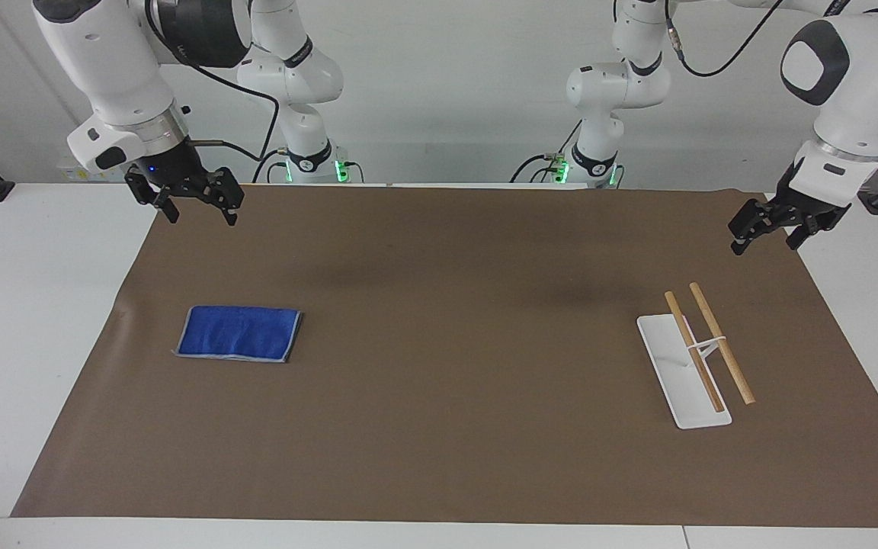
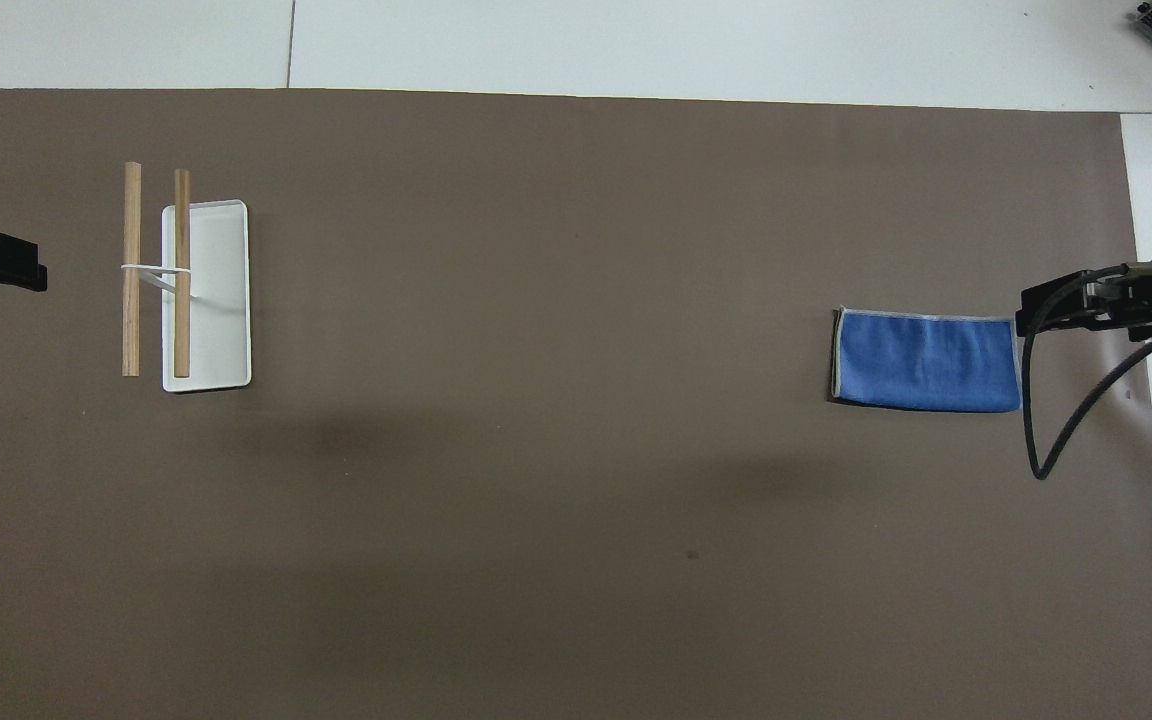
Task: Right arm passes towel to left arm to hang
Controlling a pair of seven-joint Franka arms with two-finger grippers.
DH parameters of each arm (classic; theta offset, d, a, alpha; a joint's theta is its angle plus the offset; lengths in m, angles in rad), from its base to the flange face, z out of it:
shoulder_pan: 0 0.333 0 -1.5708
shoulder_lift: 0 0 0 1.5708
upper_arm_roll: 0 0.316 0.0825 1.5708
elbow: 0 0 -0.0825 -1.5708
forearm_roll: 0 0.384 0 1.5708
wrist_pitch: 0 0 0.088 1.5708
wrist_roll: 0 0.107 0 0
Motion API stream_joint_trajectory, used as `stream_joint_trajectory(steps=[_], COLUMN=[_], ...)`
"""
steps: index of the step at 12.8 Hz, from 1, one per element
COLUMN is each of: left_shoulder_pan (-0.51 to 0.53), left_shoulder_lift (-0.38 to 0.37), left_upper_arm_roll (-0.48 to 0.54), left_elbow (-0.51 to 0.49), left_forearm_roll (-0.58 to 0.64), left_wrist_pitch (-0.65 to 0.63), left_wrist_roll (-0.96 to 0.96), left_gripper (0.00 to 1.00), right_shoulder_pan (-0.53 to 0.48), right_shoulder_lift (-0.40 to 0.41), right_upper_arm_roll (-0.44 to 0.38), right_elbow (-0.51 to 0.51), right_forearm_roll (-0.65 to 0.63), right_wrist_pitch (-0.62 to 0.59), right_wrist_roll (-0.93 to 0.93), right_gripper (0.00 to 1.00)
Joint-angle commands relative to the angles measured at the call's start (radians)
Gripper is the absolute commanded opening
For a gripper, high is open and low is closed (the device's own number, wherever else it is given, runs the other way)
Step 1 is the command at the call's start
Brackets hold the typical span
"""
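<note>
Brown mat (image 1: 439,320) covers most of the white table (image 1: 35,320), plain white wall at the robots' end. Going across the facing view: right gripper (image 1: 195,211) hangs up in the air over the mat's corner at the right arm's end, fingers spread wide, nothing in them, touching nothing. Towel (image 1: 238,333) lies flat on the mat at that same end of the table, folded into a neat rectangle, well apart from the gripper. Judgement on handling: light, soft, limp terry, not fragile, not slippery; it will drape and may unfold once lifted. Best bet is pinching a short edge or corner through all layers, leaving a free hanging end for the second gripper to take. Middle of the mat carries nothing. Toward the left arm's end stands the rack (image 1: 681,371): white tray base with two wooden bars (image 1: 721,341) held above it on a thin white frame, no cloth on it yet. Left gripper (image 1: 770,232) waits over the mat's edge, fingers likewise wide apart and empty. Task reads as not started.
</note>
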Motion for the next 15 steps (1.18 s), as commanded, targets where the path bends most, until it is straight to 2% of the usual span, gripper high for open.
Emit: stream_joint_trajectory(steps=[1, 9, 15], left_shoulder_pan=[0.005, 0.005, 0.005], left_shoulder_lift=[-0.014, -0.014, -0.014], left_upper_arm_roll=[-0.002, -0.002, -0.002], left_elbow=[-0.011, -0.011, -0.011], left_forearm_roll=[-0.006, -0.006, -0.006], left_wrist_pitch=[-0.009, -0.009, -0.009], left_wrist_roll=[0.000, 0.000, 0.000], left_gripper=[1.00, 1.00, 1.00], right_shoulder_pan=[-0.004, -0.011, -0.017], right_shoulder_lift=[-0.019, -0.017, -0.019], right_upper_arm_roll=[-0.001, -0.003, -0.003], right_elbow=[-0.013, -0.024, -0.151], right_forearm_roll=[0.010, 0.013, 0.019], right_wrist_pitch=[-0.016, 0.015, 0.151], right_wrist_roll=[-0.028, -0.023, -0.036], right_gripper=[1.00, 1.00, 1.00])
